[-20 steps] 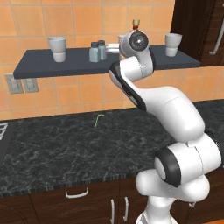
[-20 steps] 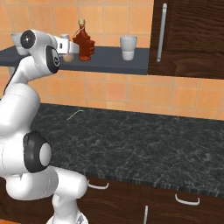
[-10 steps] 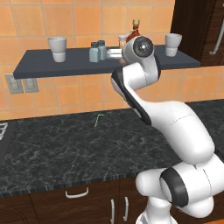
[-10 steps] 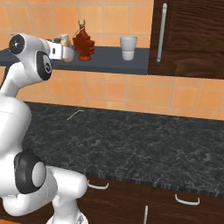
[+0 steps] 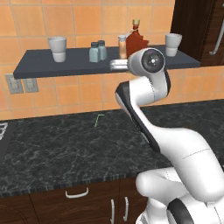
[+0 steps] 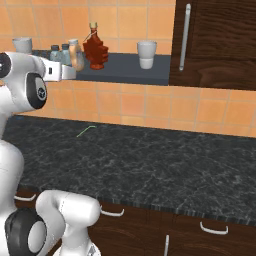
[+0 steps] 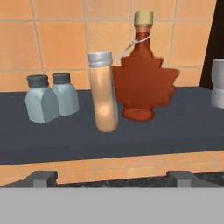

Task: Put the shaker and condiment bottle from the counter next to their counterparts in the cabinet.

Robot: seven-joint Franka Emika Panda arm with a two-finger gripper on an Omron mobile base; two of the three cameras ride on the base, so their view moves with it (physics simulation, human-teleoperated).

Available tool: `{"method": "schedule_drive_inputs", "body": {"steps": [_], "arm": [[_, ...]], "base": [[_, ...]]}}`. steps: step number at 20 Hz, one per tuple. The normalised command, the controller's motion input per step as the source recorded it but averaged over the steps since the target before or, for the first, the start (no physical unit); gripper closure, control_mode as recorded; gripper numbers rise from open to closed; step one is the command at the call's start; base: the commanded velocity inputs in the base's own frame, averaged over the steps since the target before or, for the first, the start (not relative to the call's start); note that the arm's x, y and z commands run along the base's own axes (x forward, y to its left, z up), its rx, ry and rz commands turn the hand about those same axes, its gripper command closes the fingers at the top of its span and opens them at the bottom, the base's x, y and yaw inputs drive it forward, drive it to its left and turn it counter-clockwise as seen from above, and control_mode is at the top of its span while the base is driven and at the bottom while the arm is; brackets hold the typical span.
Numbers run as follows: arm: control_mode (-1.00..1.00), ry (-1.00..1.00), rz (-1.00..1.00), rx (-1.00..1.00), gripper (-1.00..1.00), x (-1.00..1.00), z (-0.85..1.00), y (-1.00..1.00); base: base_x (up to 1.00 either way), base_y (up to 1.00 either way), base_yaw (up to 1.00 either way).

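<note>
Task looks done: condiment bottle (image 7: 103,96) stands on the cabinet shelf (image 7: 175,127) touching the maple-leaf bottle (image 7: 142,78), both shakers (image 7: 41,98) paired just left of that bottle, my jaws released and holding nothing, desk (image 5: 65,144) bare.

Gripper (image 7: 111,177) drawn back from the cabinet (image 5: 39,65), now empty and apart from the condiment bottle (image 7: 103,92), arm's elbow swung lower and right

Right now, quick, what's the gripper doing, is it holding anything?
Gripper: open and empty, fingertips spread wide in the hand view; the condiment bottle stands apart on the cabinet shelf beside the maple-leaf bottle.
</note>
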Motion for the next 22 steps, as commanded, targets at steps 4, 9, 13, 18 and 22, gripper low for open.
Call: {"method": "schedule_drive_inputs", "body": {"steps": [4,9,13,18,22], "arm": [[-1.0,-0.02,0.0,0.0,-1.0,-0.84,-0.08,0.0],[-1.0,-0.06,-0.03,0.0,-1.0,-1.0,-0.12,0.0],[-1.0,-0.05,-0.08,0.0,-1.0,-1.0,-0.35,0.0],[-1.0,0.08,-0.03,-0.01,-1.0,-0.85,-0.83,0.0],[-1.0,0.22,0.0,0.0,-1.0,-0.8,-0.99,0.0]], "base": [[0.0,0.0,0.0],[0.0,0.0,0.0],[0.0,0.0,0.0],[0.0,0.0,0.0],[0.0,0.0,0.0]]}}
